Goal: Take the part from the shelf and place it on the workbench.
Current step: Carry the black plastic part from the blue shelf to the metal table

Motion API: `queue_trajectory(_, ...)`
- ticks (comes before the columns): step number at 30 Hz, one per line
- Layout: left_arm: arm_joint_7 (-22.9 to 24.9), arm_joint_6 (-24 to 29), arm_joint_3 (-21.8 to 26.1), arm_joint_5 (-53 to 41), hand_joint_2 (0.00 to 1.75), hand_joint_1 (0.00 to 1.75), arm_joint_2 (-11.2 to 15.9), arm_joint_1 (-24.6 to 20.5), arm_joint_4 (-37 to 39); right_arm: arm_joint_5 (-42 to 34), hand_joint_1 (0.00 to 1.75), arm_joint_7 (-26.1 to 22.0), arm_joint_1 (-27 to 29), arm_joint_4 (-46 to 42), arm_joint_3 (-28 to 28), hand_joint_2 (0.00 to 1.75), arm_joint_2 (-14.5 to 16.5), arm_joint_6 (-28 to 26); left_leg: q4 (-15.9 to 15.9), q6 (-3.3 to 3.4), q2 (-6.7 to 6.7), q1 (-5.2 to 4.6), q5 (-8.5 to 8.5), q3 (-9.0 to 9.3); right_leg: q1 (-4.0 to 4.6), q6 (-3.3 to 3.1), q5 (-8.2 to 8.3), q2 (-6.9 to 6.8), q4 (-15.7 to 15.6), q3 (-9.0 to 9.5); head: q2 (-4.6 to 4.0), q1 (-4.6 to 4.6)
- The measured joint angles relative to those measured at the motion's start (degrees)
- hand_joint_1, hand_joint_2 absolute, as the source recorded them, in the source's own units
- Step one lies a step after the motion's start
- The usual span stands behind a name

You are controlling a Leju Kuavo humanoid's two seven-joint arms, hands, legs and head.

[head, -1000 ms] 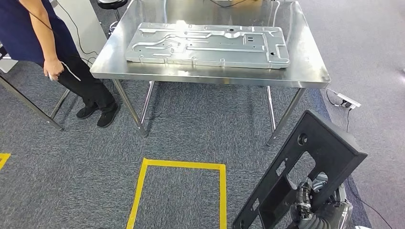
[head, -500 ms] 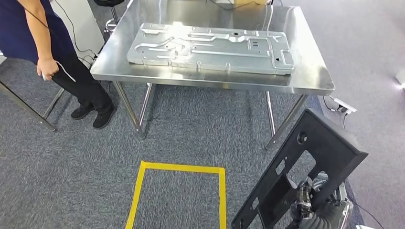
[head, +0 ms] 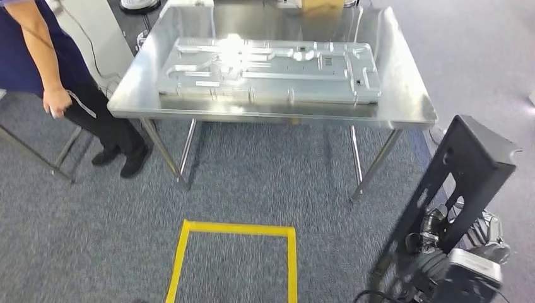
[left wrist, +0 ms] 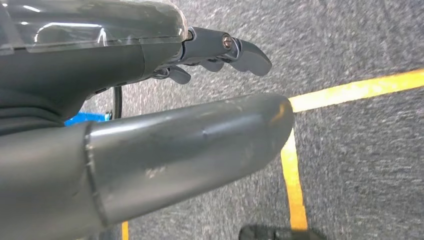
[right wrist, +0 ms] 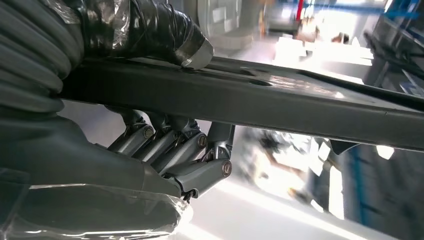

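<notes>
Part [head: 470, 170], a black cut-out panel, stands tilted low beside the surface [head: 404, 107], right robot hand [head: 435, 230] gripping one bar. It looks stiff, light, awkwardly long; hold nearer its middle. Left robot hand [left wrist: 220, 47] hangs empty, fingers loosely apart.

In the left wrist view you see the left hand [left wrist: 150, 100] close to the camera, coming in from the picture's left edge. Its thick grey thumb [left wrist: 200, 145] stretches across the middle of the picture. Beside it, the darker fingers [left wrist: 235, 50] are a little bent and stand apart from the thumb, and you can see nothing between them. Behind the hand lies the grey carpet floor [left wrist: 360, 45]. On the carpet, 2 strips of yellow tape [left wrist: 350, 90] meet at a corner just beside the thumb tip. A small blue patch [left wrist: 85, 118] shows between thumb and palm; you cannot tell what it is.
</notes>
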Motion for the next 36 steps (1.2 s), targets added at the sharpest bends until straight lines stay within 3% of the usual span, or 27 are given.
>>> queue_trajectory(1,0.0,-0.1,-0.2,-0.2,0.0,0.0,0.1,0.0,0.0,4.3,1.75,0.9,-1.4,1.0,-1.0,1.75,0.1,-0.1,3.3,-0.1,-0.01,0.01,-0.53,-2.43,0.02,-0.06,-0.25,0.02,0.0,0.23,0.0,-0.03)
queue_trajectory(2,0.1,-0.1,-0.4,-0.4,0.0,0.0,0.1,0.0,0.0,8.4,1.75,1.8,-2.6,1.9,-2.1,1.75,0.2,-0.1,4.4,-0.15,-0.01,0.04,0.29,-3.84,0.01,-0.05,-0.54,0.06,0.1,0.53,0.0,-0.05)
queue_trajectory(3,0.1,-0.1,-0.7,-0.6,0.0,0.0,0.1,0.0,0.0,11.7,1.75,2.4,-3.8,2.7,-3.0,1.75,0.4,-0.2,3.2,-0.14,0.0,0.08,2.34,-4.08,0.0,0.04,-0.88,0.09,0.2,0.91,0.0,-0.05)
queue_trajectory(5,0.2,-0.2,-0.9,-0.9,0.0,0.0,0.1,0.0,0.0,18.1,1.75,4.2,-5.9,4.1,-4.7,1.75,0.7,-0.2,-3.7,0.07,0.02,0.12,7.68,-2.09,-0.01,0.39,-1.74,0.13,0.4,1.78,0.0,-0.05)
queue_trajectory(6,0.2,-0.2,-1.0,-1.0,0.0,0.0,0.1,0.0,0.0,21.0,1.75,5.3,-6.9,4.9,-5.2,1.75,0.8,-0.2,-7.1,0.27,0.01,0.03,9.27,-0.87,0.09,0.68,-2.17,0.16,0.6,2.03,0.0,-0.07)
queue_trajectory(8,0.4,-0.3,-1.2,-1.2,0.0,0.0,0.2,-0.2,0.0,26.0,1.75,8.1,-8.7,6.3,-5.9,1.75,0.8,-0.2,-9.8,0.9,-0.07,-0.18,9.7,0.22,0.28,1.28,-2.64,0.18,0.7,2.12,0.0,-0.07)
queue_trajectory(11,0.7,-0.4,-1.6,-1.5,0.0,0.0,0.1,-0.5,0.0,31.8,1.75,12.8,-10.8,8.4,-6.0,1.75,0.1,-0.2,-10.5,2.0,-0.21,-0.09,9.46,0.58,0.29,2.1,-3.15,0.11,0.8,2.22,0.0,-0.07)
queue_trajectory(13,0.8,-0.5,-1.9,-1.7,0.0,0.0,0.1,-0.7,0.0,34.8,1.75,15.3,-12.2,9.8,-5.9,1.75,-0.7,-0.3,-10.9,2.75,-0.22,0.09,9.31,1.11,0.16,2.63,-5.05,0.04,4.7,0.4,0.0,-0.03)
queue_trajectory(15,1.0,-0.5,-2.3,-2.0,0.0,0.0,0.1,-0.9,0.0,37.3,1.75,17.3,-13.4,11.6,-5.6,1.75,-1.7,-0.2,-11.0,3.21,-0.2,0.02,8.91,1.47,0.03,2.96,-7.92,-0.01,12.5,-4.11,0.0,-0.01)
queue_trajectory(16,1.1,-0.6,-2.3,-2.0,0.0,0.0,0.1,-1.0,0.0,38.2,1.75,18.2,-13.8,12.5,-5.3,1.75,-2.1,-0.2,-11.0,3.31,-0.24,-0.04,8.66,1.71,-0.02,3.04,-8.65,-0.03,15.9,-6.45,0.0,-0.01)
queue_trajectory(17,1.2,-0.6,-2.3,-2.0,0.0,0.0,0.1,-1.0,0.0,38.8,1.75,19.0,-14.0,13.3,-5.0,1.75,-2.6,-0.2,-11.0,3.34,-0.31,-0.1,8.37,2.05,-0.04,3.03,-8.27,-0.04,17.6,-8.02,0.0,-0.02)
queue_trajectory(18,1.3,-0.6,-2.4,-2.0,0.0,0.0,0.2,-1.0,0.0,39.2,1.75,19.5,-14.3,14.0,-4.7,1.75,-3.0,-0.1,-11.0,3.33,-0.41,-0.15,8.04,2.5,-0.03,2.92,-6.72,-0.04,17.2,-8.55,0.0,-0.02)
queue_trajectory(19,1.3,-0.7,-2.4,-2.1,0.0,0.0,0.1,-1.0,0.0,39.5,1.75,20.0,-14.7,14.6,-4.5,1.75,-3.4,0.0,-11.0,3.25,-0.52,-0.21,7.66,3.09,0.03,2.65,-4.06,-0.05,14.5,-8.0,0.0,-0.01)
queue_trajectory(21,1.3,-0.8,-2.4,-2.1,0.0,0.0,0.1,-1.1,0.0,40.5,1.75,20.8,-15.6,15.5,-4.0,1.75,-4.1,0.5,-11.0,2.95,-0.64,-0.4,6.83,4.17,0.43,1.74,0.86,-0.08,6.9,-5.34,0.0,-0.03)
queue_trajectory(22,1.4,-0.9,-2.5,-2.1,0.0,0.0,0.1,-1.2,0.0,41.1,1.75,21.2,-16.1,15.9,-3.7,1.75,-4.4,0.9,-11.0,2.69,-0.68,-0.45,6.49,4.47,0.68,1.27,1.92,-0.11,3.9,-4.11,0.0,-0.03)
queue_trajectory(24,1.5,-1.0,-2.6,-2.3,0.0,0.0,0.0,-1.3,0.0,42.5,1.75,22.2,-17.0,16.9,-2.9,1.75,-5.1,2.2,-11.2,2.15,-0.61,-0.45,6.09,4.58,1.03,0.67,1.45,-0.12,2.0,-3.17,0.0,-0.06)
queue_trajectory(26,1.7,-1.1,-2.8,-2.5,0.0,0.0,0.0,-1.6,0.0,43.8,1.75,23.3,-18.0,18.0,-1.8,1.75,-5.9,3.5,-11.5,1.61,-0.48,-0.46,5.74,4.95,0.76,0.32,1.12,-0.02,1.0,-2.56,0.0,-0.07)
queue_trajectory(28,1.7,-1.2,-3.0,-2.7,0.0,0.0,0.0,-1.8,0.0,45.0,1.75,24.4,-19.3,19.2,-0.8,1.75,-6.4,4.5,-9.0,1.09,-0.42,-0.49,4.34,4.05,0.28,-0.07,1.04,-0.05,0.0,-1.48,0.0,-0.1)
queue_trajectory(31,1.9,-1.3,-3.5,-2.8,0.0,0.0,0.2,-1.9,0.0,46.5,1.75,25.7,-21.1,20.9,1.4,1.75,-7.2,5.2,1.8,0.49,-0.42,-0.23,0.55,-2.39,0.13,-0.46,0.31,-0.18,-0.4,-0.23,0.0,-0.16)
queue_trajectory(32,1.9,-1.3,-3.6,-2.8,0.0,0.0,0.3,-1.9,0.0,46.7,1.75,26.3,-21.6,21.5,2.2,1.75,-7.6,5.5,4.4,0.33,-0.42,-0.14,0.43,-4.42,0.13,-0.45,-0.05,-0.18,-0.4,0.17,0.0,-0.16)
queue_trajectory(33,2.0,-1.3,-3.7,-2.8,0.0,0.0,0.3,-1.9,0.0,46.8,1.75,27.0,-22.1,22.1,3.1,1.75,-8.1,5.8,4.9,0.21,-0.41,-0.05,1.69,-5.51,0.1,-0.38,-0.47,-0.14,-0.4,0.68,0.0,-0.16)
queue_trajectory(34,2.1,-1.4,-3.7,-2.9,0.0,0.0,0.3,-1.8,0.0,46.8,1.75,27.7,-22.7,22.6,4.0,1.75,-8.6,6.0,3.2,0.14,-0.39,0.04,4.01,-5.5,0.07,-0.27,-0.92,-0.09,-0.3,1.27,0.0,-0.16)
queue_trajectory(36,2.1,-1.4,-3.7,-2.9,0.0,0.0,0.4,-1.9,0.0,46.8,1.75,28.7,-23.8,23.5,5.8,1.75,-9.5,6.5,-4.4,0.17,-0.36,0.16,9.52,-3.19,0.07,0.18,-2.02,-0.01,-0.2,2.47,0.0,-0.15)
